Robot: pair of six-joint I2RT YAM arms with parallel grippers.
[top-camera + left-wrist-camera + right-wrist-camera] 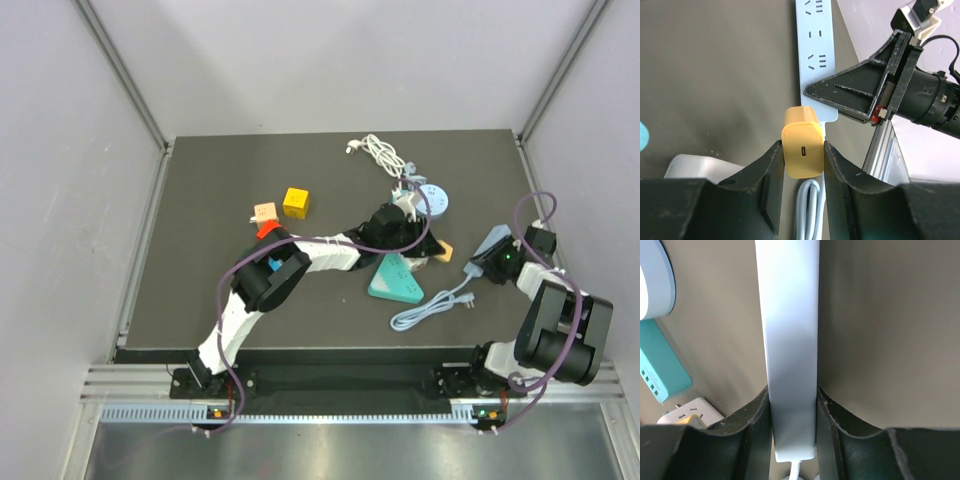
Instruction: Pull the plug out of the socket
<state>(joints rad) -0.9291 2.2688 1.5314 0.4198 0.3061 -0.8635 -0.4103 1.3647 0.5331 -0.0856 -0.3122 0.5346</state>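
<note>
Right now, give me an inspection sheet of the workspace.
Surface: dark table, matte.
Job's things: yellow plug is out of the pale power strip.
Clutter: yellow cube, teal strip, round strip, white adapter.
Grippers: left pincer shut on the plug's sides; right pincer clamped on the power strip.
Cables: white coil at the back; loose cord near the front.
Surroundings: grey walls, metal frame posts.

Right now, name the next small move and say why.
Probably draw the left fingers straight back, away from the white power strip: they pinch the yellow plug, already free of it, and the right fingers clamp the strip steady.
</note>
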